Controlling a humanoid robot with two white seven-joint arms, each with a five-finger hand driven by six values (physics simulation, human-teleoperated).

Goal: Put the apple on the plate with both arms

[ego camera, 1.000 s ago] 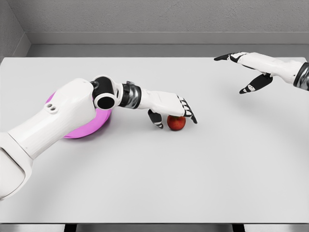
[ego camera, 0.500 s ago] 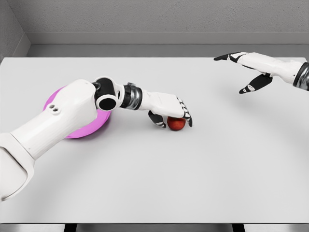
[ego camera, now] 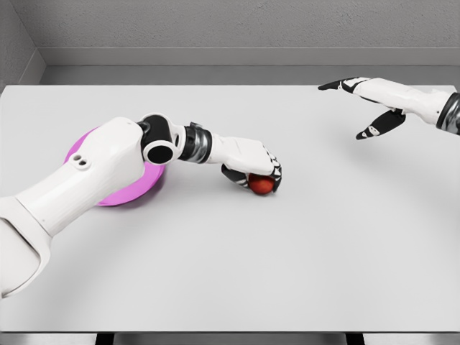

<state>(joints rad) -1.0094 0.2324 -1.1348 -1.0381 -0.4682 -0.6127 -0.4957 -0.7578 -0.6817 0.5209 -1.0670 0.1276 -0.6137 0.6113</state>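
A small red apple (ego camera: 261, 186) lies on the white table near the middle. My left hand (ego camera: 256, 176) covers it from above, fingers curled down around its far side and thumb on the near left, so it is shut on the apple. Only the top of the fruit is hidden under the palm. The pink plate (ego camera: 123, 192) sits at the left, largely hidden behind my left forearm and elbow. My right hand (ego camera: 363, 108) hovers at the far right above the table, fingers spread and holding nothing.
The white table (ego camera: 287, 259) stretches wide in front and to the right. A grey wall runs along its far edge.
The fingers of my left hand have curled further down over the apple, closing around it. The right arm has stayed still.
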